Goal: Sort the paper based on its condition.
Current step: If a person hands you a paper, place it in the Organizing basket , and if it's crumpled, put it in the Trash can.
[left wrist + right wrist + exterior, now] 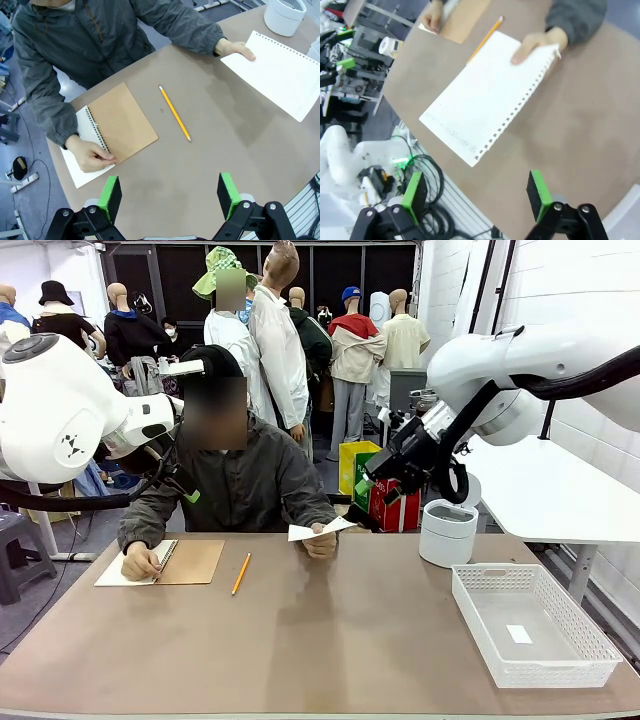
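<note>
White paper (485, 97), one loose sheet with a torn perforated edge, held up off the brown worktop (330, 630) by the person's hand (535, 44) at one short end, free end stretched toward the right hand (476, 199). Likely offered that way so the robot can take it; flat, no crumpling visible, though faint marks along one edge are too small to read. In the front view the sheet (320, 530) hovers at the far side of the worktop, just right of the pencil (241, 573).

Right hand: green pads spread wide, nothing between them, poised above the sheet's free end, not touching. Left hand (170, 197): jaws apart too, empty, hanging over bare worktop nearer the robot than the pencil.

One spiral notebook (160, 562), brown card cover folded open, lies left of the pencil; the person's other hand (90, 154) pins it at the spiral, probably to steady it. One yellow pencil, lying loose. One white mesh basket (530, 625) well right of the pencil, near the robot's edge, with one small white scrap (519, 633) inside, likely one sorting target. One white round lidded bin (447, 532) beyond the basket, likely the other.

Counts: paper 1, notebook 1, pencil 1, basket 1, bin 1, robot hands 2, person's hands 2.
</note>
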### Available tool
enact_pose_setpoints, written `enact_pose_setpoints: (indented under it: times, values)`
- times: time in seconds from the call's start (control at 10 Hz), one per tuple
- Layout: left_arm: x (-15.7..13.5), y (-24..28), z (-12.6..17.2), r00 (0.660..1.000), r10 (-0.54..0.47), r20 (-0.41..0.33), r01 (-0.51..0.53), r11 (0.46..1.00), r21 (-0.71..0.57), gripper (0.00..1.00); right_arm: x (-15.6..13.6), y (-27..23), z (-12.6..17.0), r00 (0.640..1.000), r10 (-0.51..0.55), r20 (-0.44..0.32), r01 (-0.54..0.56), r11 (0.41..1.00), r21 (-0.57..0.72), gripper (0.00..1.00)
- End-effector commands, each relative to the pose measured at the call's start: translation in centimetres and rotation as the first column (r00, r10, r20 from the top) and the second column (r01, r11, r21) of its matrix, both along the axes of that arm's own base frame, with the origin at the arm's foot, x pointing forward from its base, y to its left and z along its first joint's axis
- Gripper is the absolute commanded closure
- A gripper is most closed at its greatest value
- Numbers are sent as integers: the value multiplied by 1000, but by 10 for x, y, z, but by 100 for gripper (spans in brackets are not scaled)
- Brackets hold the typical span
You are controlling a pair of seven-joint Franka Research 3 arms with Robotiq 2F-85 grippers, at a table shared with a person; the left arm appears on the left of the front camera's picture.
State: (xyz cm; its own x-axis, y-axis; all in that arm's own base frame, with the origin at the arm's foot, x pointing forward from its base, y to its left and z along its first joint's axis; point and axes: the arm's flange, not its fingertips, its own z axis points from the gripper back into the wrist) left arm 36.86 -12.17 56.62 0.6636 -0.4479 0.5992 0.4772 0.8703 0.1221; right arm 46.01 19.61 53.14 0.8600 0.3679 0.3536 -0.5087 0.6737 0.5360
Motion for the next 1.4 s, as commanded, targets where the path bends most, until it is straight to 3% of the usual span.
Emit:
enact_pose_setpoints:
  times: [0.0, 0.1, 0.2, 0.7, 1.0, 1.3]
  values:
    - [0, 1, 1, 1000, 2, -6, -2, 1000, -1, 0, 8, 6, 0, 998, 1, -59, -3, 999, -37, 0]
    - [0, 1, 1, 1000, 2, -6, -2, 1000, -1, 0, 9, 4, 1, 1000, -11, -12, 9, 992, -129, 0]
    - [0, 1, 1, 1000, 2, -6, -2, 1000, -1, 0, 4, 0, -8, 999, -2, -32, 2, 1000, -9, 0]
    - [0, 1, 1, 1000, 2, -6, -2, 1000, -1, 0, 5, 1, -8, 999, -5, -32, 4, 999, -32, 0]
    - [0, 1, 1, 1000, 2, -6, -2, 1000, -1, 0, 19, -11, -30, 969, -100, -224, 122, 989, 86, 0]
    - [0, 1, 1, 1000, 2, -6, -2, 1000, -1, 0, 24, -21, -61, 910, -131, -394, 206, 967, 153, 0]
